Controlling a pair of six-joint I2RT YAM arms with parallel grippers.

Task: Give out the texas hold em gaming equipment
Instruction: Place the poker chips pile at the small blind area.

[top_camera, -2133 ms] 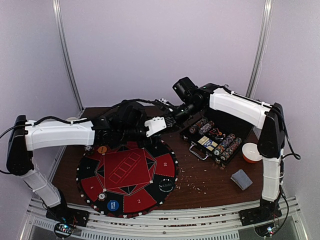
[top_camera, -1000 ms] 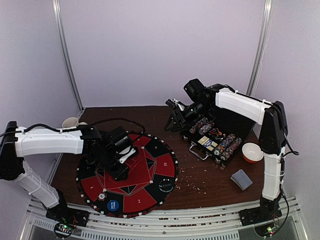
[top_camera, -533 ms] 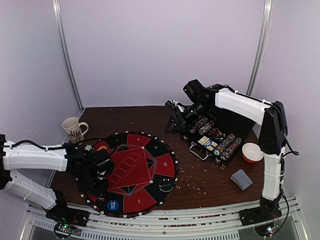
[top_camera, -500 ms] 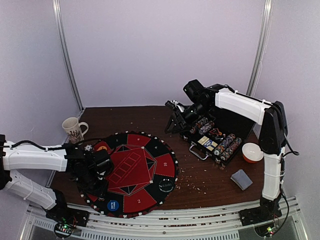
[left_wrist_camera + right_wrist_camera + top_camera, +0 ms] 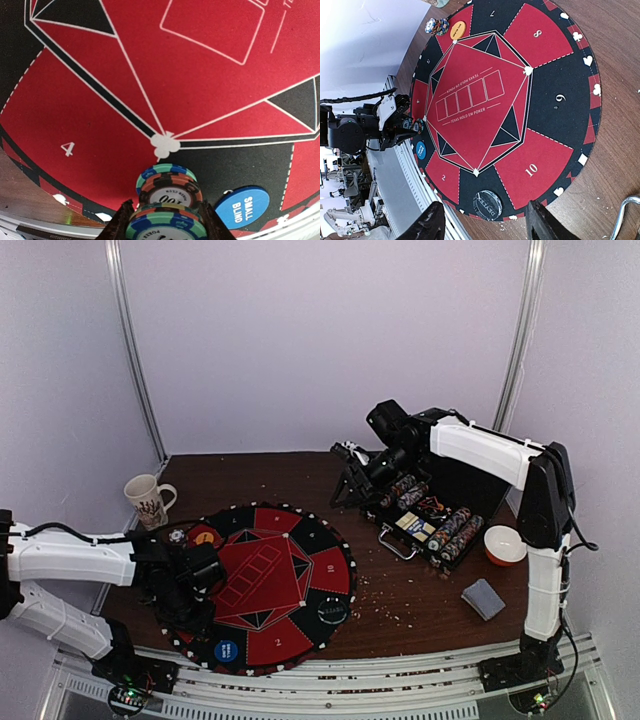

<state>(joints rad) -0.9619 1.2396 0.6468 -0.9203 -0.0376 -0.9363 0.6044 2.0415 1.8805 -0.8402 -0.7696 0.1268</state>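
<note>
Left arm is swinging back from the far side of the mat (image 5: 265,575) and dropping low over its near-left rim. Right arm is pulling back toward the case (image 5: 468,488) and parking there.

Left tool (image 5: 162,227) is clamping a short stack of chips (image 5: 169,189), fingers pressing on both sides of the top one. The stack is sitting just ahead of the tool, pointing at the white club mark where the mat's lines are meeting. My read: it's lining up a seat position before letting go. Blue disc (image 5: 241,206) is lying flat just right of that tool, apart from the chips.

Right tool (image 5: 487,223) is hanging wide open and holding nothing, back beside the case. Probably it's staying clear while the left arm is working.

Well beyond the left tool, at the mat's far-left rim, another chip pile (image 5: 436,25) is sitting just beside a yellow disc (image 5: 457,31). Black disc (image 5: 487,204) is resting on the near rim. More chip rolls (image 5: 450,530) are waiting in the case on the desk (image 5: 410,590).

Unclear:
- Left fingertips are running off the bottom of the wrist view.
- Can't tell if the stack is touching the mat.
- Chip count isn't readable.
- No cards are showing on the mat.
</note>
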